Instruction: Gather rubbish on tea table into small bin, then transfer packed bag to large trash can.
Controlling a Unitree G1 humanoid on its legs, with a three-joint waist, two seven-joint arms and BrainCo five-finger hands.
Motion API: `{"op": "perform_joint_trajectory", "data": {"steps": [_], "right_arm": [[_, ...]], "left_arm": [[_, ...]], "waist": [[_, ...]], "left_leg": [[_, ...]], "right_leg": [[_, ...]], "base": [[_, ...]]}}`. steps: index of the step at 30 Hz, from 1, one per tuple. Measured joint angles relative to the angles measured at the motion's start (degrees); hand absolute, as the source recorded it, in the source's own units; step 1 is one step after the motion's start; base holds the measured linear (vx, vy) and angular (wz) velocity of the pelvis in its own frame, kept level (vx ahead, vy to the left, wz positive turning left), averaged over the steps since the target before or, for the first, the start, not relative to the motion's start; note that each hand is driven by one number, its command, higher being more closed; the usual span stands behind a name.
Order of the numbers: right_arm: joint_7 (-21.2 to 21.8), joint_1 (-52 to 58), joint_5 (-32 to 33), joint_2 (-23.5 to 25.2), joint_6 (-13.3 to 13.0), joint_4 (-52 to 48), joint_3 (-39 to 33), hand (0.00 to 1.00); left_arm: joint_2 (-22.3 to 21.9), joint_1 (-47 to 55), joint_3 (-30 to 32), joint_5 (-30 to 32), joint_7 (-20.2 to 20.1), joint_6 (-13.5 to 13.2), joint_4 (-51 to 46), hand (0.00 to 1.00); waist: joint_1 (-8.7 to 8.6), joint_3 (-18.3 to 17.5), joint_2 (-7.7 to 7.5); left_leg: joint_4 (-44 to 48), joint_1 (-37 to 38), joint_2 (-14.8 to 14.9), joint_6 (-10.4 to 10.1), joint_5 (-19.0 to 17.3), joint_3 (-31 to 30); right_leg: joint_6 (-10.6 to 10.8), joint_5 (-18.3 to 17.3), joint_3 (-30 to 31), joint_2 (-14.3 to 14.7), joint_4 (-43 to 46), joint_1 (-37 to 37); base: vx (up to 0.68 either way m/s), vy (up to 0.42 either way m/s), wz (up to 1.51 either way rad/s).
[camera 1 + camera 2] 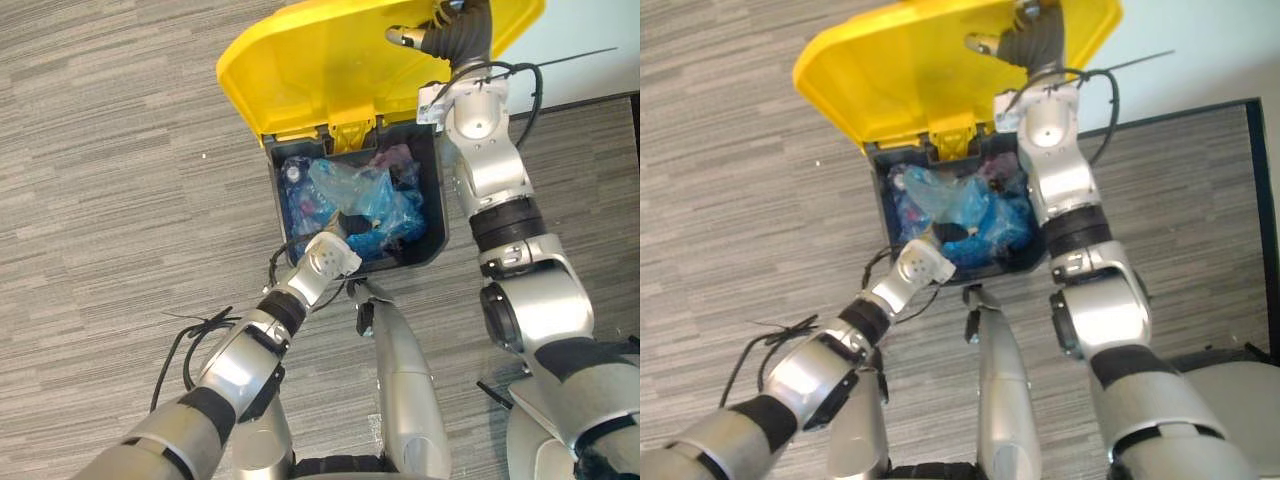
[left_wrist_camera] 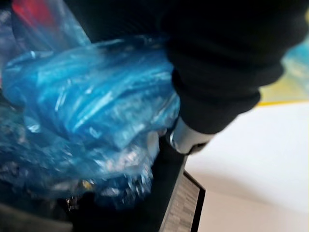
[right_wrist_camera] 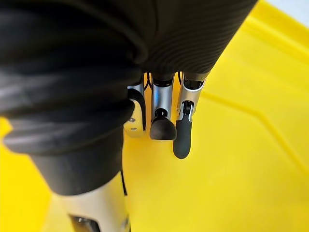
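Blue bag in the open large trash can, one hand at it, the other on the lid.
The left hand [image 1: 332,232] reaches over the near rim of the dark large trash can [image 1: 441,200] on the grey floor [image 1: 110,180], against the crumpled blue bag [image 1: 375,200] lying inside; whether it grips cannot be told. Beyond, the right hand [image 3: 162,108] rests straight fingers, unclenched, against the raised yellow lid [image 1: 320,60].

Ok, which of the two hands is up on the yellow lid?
The right hand, against the open yellow lid's underside. The left hand is lower, reaching into the dark bin at the blue bag.
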Motion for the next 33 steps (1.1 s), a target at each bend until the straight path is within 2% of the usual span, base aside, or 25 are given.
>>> {"op": "perform_joint_trajectory", "data": {"steps": [5, 10, 13, 18, 21, 26, 31, 33], "right_arm": [[0.3, 0.1, 0.0, 1.2, 0.0, 0.0, 0.3, 0.00], [0.5, 1.4, 0.0, 1.7, 0.1, 0.6, 1.9, 0.00], [0.8, 1.4, 0.0, 1.7, 0.1, 2.2, 3.2, 0.00], [1.2, 2.7, -0.3, 1.5, 0.1, 3.9, 5.0, 0.00], [1.2, 4.4, -1.7, 1.2, 0.1, 4.7, 5.0, 0.00], [1.3, 10.6, -4.8, 0.8, -0.6, 4.7, 4.8, 0.00], [1.7, 21.5, -7.2, 1.2, -0.9, 4.4, 4.1, 0.00], [2.2, 25.2, -7.8, 2.3, -0.9, 4.2, 3.1, 0.00]], "left_arm": [[-0.6, 0.1, 0.0, 0.7, 0.1, 0.7, 0.0, 0.00], [-0.4, 0.2, 0.0, 7.0, 0.5, 1.2, 0.0, 0.00], [0.5, 0.2, -0.1, 9.1, 0.7, 1.5, -0.1, 0.00], [3.2, 0.4, -0.1, 12.5, 2.9, 1.8, -0.7, 0.00], [4.7, 2.7, -0.1, 13.2, 3.4, 1.8, -4.5, 0.00], [6.7, 11.8, 0.7, 10.0, 4.8, 1.6, -14.4, 0.00], [9.0, 24.8, 2.0, 4.5, 4.1, -0.7, -22.4, 0.00], [10.5, 29.1, 2.5, 3.2, 3.1, -1.2, -22.8, 0.00]], "waist": [[0.02, -0.1, -0.12], [0.01, -0.1, -0.21], [-0.12, -0.6, -1.05], [-0.17, -0.6, -1.07], [-0.17, -0.6, -1.10], [0.61, -0.7, -1.28], [3.19, -1.7, -1.89], [3.57, -2.0, -1.76]], "left_leg": [[-1.8, 1.6, 0.7, -1.1, 1.0, 0.8], [-4.3, 4.2, 0.6, -1.3, 2.4, 1.0], [-4.2, 4.3, 0.4, -1.3, 2.7, 0.7], [-5.4, 5.7, 0.4, -1.3, 4.1, -0.5], [-5.1, 6.2, -0.2, -1.0, 4.3, -1.5], [-3.0, 6.8, -0.8, -0.7, 4.4, -2.7], [1.5, 8.1, -1.3, 0.9, 3.5, -2.9], [4.0, 8.1, -1.2, 1.5, 3.0, -3.4]], "right_leg": [[0.0, 0.0, 0.0, 0.6, 0.0, 0.4], [-0.5, 0.4, -0.4, 0.8, -1.6, 3.0], [-0.9, 0.6, -0.6, 0.7, -2.1, 3.5], [-0.8, 0.5, -2.1, 0.2, -3.9, 6.7], [-1.0, 0.4, -2.6, -0.5, -4.1, 8.1], [-1.0, -0.2, -4.1, -1.9, -3.7, 11.1], [-0.5, -3.0, -4.7, -4.1, 1.2, 13.9], [0.4, -4.3, -5.1, -4.5, 2.2, 15.4]], "base": [[0.01, -0.052, -0.04], [0.00, -0.031, 0.03], [-0.02, -0.020, 0.06], [-0.02, -0.030, 0.17], [-0.03, -0.012, 0.18], [-0.03, -0.003, 0.22], [-0.01, 0.003, 0.24], [-0.01, -0.005, 0.26]]}}
